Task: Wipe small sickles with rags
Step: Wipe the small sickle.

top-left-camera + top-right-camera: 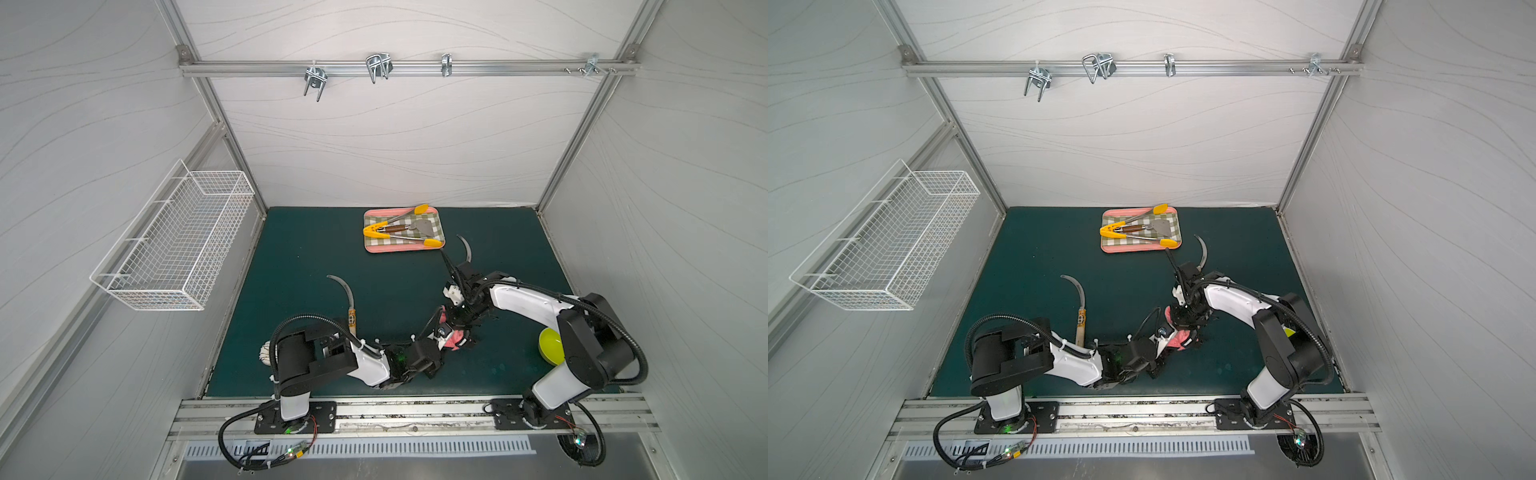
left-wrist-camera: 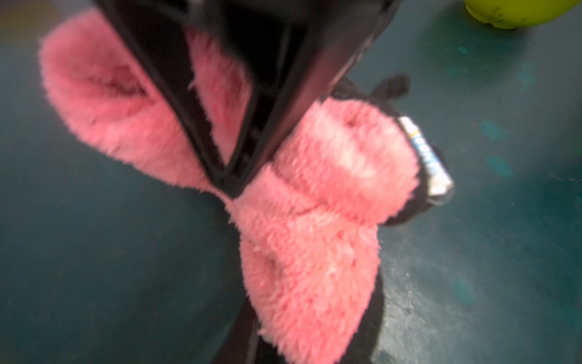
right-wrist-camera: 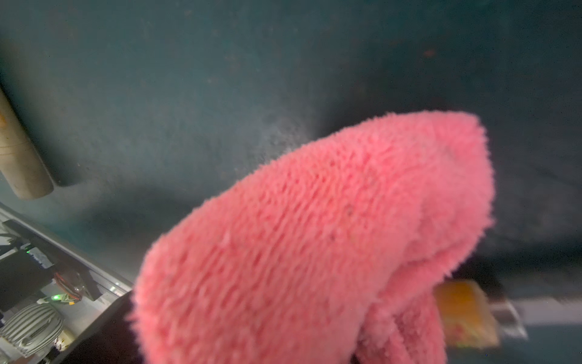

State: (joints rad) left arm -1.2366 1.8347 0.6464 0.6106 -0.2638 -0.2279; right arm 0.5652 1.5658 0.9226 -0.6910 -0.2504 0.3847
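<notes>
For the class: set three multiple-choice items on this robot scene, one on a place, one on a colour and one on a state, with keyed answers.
1. Where do the yellow-tipped tongs lie?
A) in the wire basket
B) on the checked tray
C) on the bare mat

2. What colour is the rag on its fuzzy face?
A) pink
B) blue
C) white

3. How is the left gripper?
A) open over the mat
B) shut on the rag
C) shut on the tongs

Answers:
1 B, they rest within its pink rim.
2 A, both wrist views show pink pile.
3 B, its fingers pinch a fold.
</notes>
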